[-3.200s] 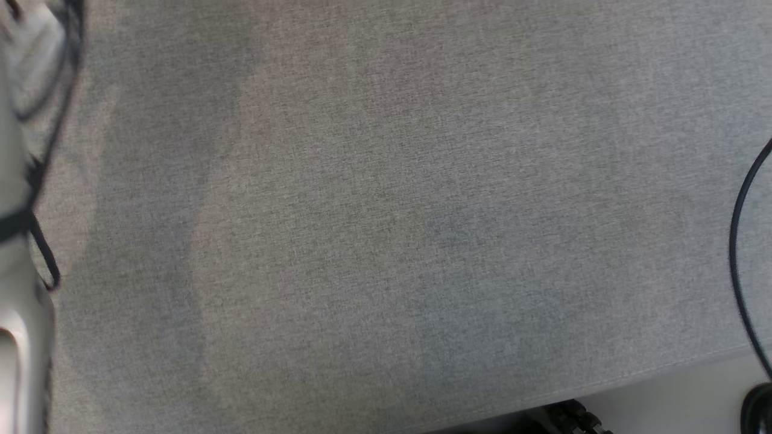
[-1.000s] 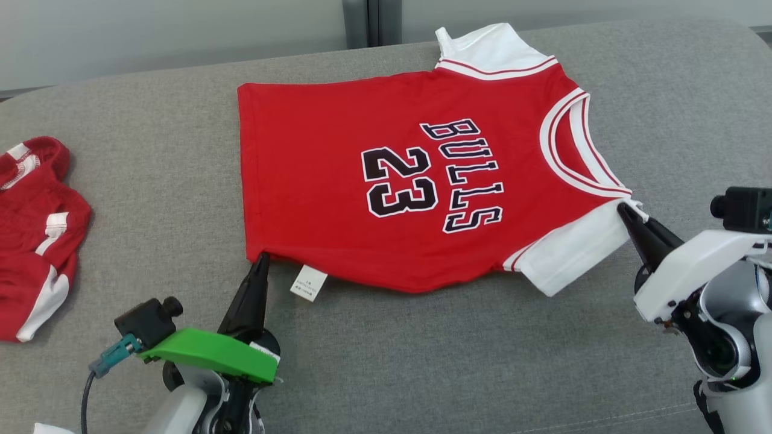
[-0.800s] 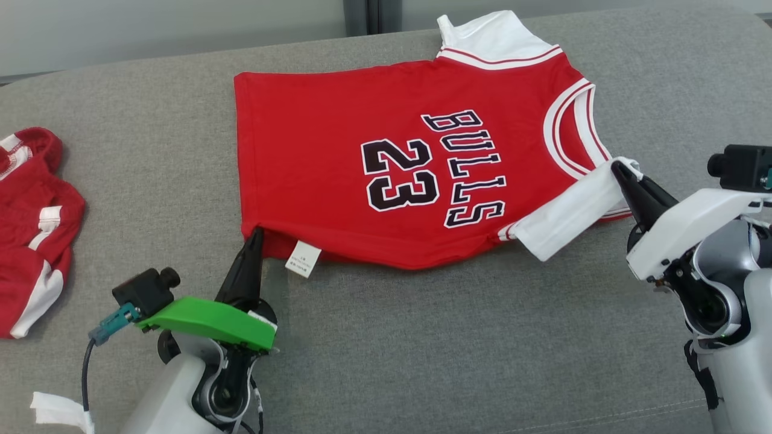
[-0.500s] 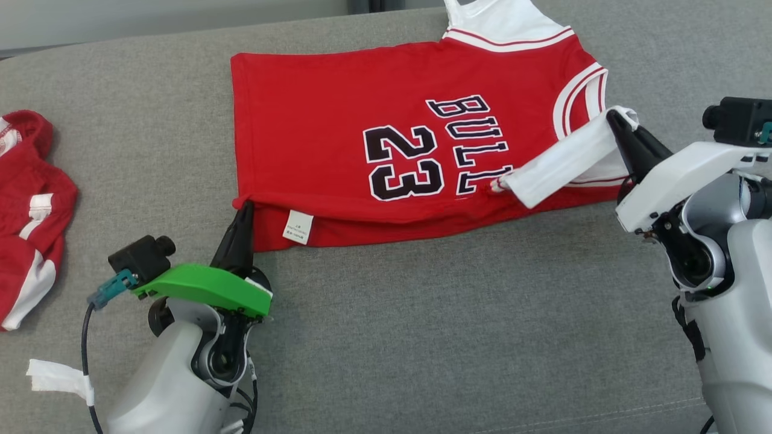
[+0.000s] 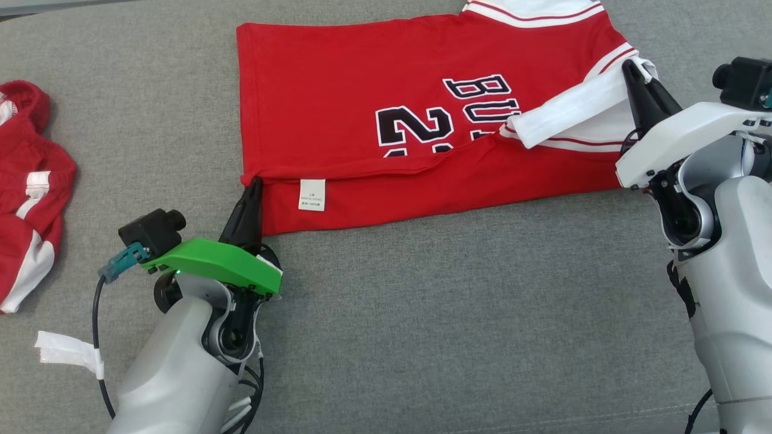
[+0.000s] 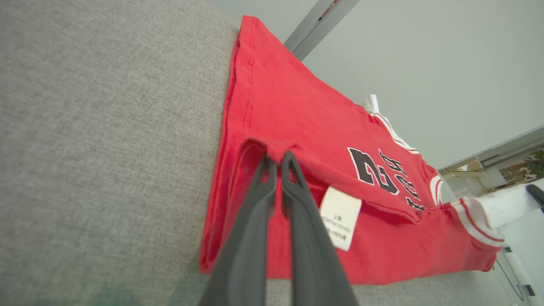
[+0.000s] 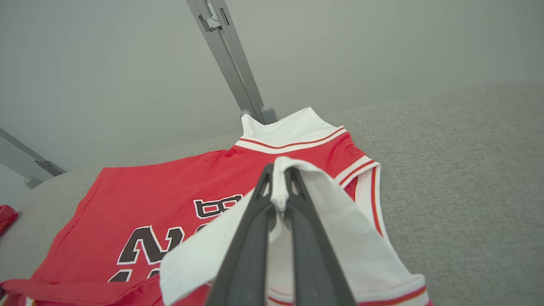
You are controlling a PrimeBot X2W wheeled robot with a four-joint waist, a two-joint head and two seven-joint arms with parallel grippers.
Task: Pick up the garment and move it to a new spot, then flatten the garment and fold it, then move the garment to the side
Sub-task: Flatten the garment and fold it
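The garment is a red jersey with white sleeves and black lettering, lying on the grey sofa. Its near edge is turned over onto the front, covering the lower part of the number. My left gripper is shut on the garment's near hem corner, also seen in the left wrist view as the left gripper pinching red cloth beside a white care label. My right gripper is shut on the white sleeve, lifted over the body; the right wrist view shows the right gripper clamping that sleeve.
A second red and white garment lies bunched at the sofa's left end. A scrap of white tape hangs on my left arm's cable. A pale wall and a grey metal post stand behind the sofa's back edge.
Both grippers have carried the garment's near edge away from me, folding hem and sleeve over its front. The head camera has tilted down, shifting the scene upward.
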